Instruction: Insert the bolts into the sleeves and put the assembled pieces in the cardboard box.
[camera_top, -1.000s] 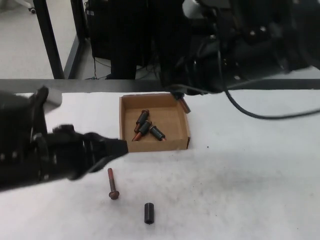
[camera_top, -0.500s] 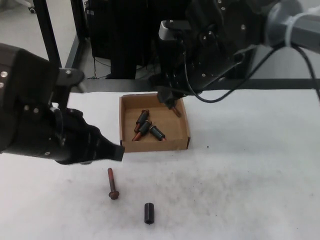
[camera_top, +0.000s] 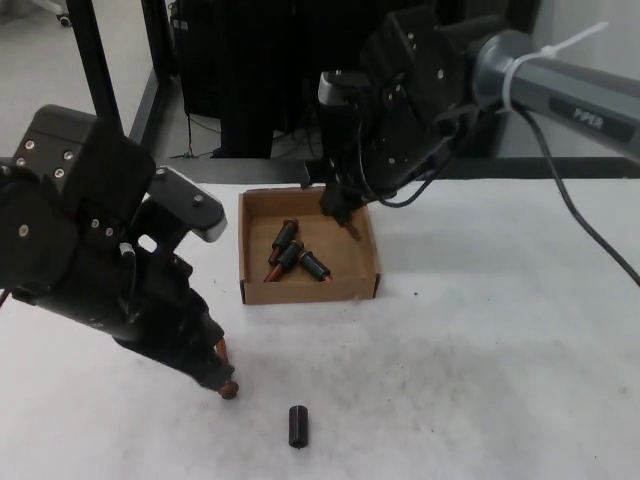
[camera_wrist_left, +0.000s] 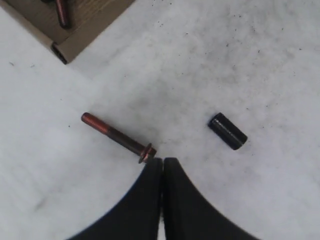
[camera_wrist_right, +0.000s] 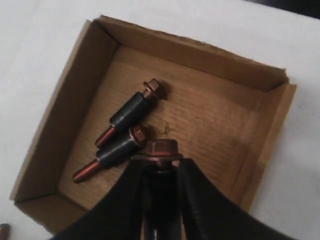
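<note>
My right gripper (camera_wrist_right: 161, 169) is shut on an assembled bolt-and-sleeve piece (camera_wrist_right: 161, 148), held just above the open cardboard box (camera_wrist_right: 199, 52). On the box floor lie two assembled pieces (camera_wrist_right: 131, 110) (camera_wrist_right: 116, 152) in the right wrist view, and three (camera_top: 292, 255) from above. From the high view the right gripper (camera_top: 340, 205) hangs over the box's far side (camera_top: 300, 194). My left gripper (camera_wrist_left: 162, 166) is shut and empty, its tips well above the head of a loose reddish bolt (camera_wrist_left: 118, 137) on the white bench. A loose black sleeve (camera_wrist_left: 227, 131) lies a short way off.
The box's near corner (camera_wrist_left: 67, 47) lies beyond the loose bolt in the left wrist view. The left arm (camera_top: 100, 260) covers part of the loose bolt (camera_top: 229, 389) from above; the sleeve (camera_top: 298, 426) lies near the front edge. White bench stretches open to the right.
The left arm swung from the left edge down toward the loose bolt, its gripper now well above the bolt's head. The right arm came down, still holding its piece over the box.
</note>
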